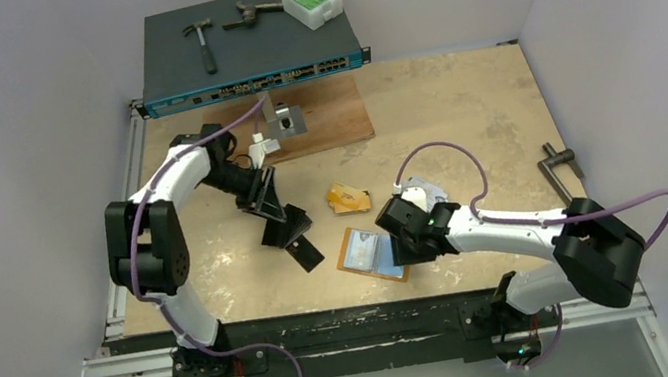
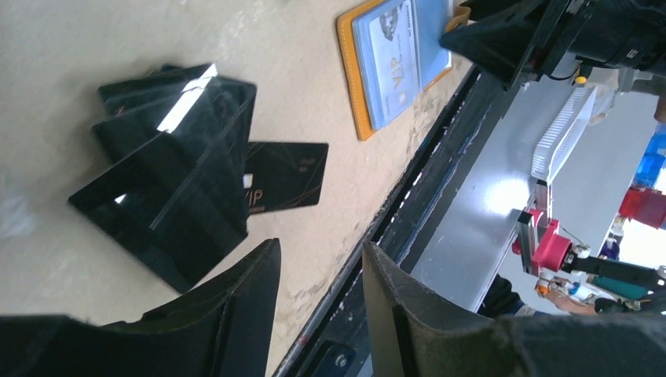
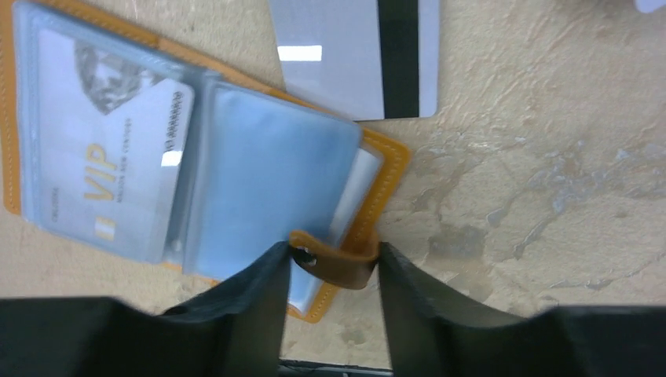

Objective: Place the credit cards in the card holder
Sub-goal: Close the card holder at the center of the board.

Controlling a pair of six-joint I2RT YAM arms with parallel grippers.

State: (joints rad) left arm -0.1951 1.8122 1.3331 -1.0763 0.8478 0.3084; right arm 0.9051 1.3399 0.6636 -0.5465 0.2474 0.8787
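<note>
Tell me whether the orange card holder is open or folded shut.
Open. The orange leather-like folding card holder lies spread flat, clear sleeves facing up, a silvery VIP card showing in one; its snap tab is unfastened.

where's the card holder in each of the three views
top external: card holder low centre, lying open.
left wrist: card holder at the top edge, right of centre.
right wrist: card holder fills the left and middle.
shared landmark: the silvery VIP card in its clear sleeve, readable in both wrist views.
</note>
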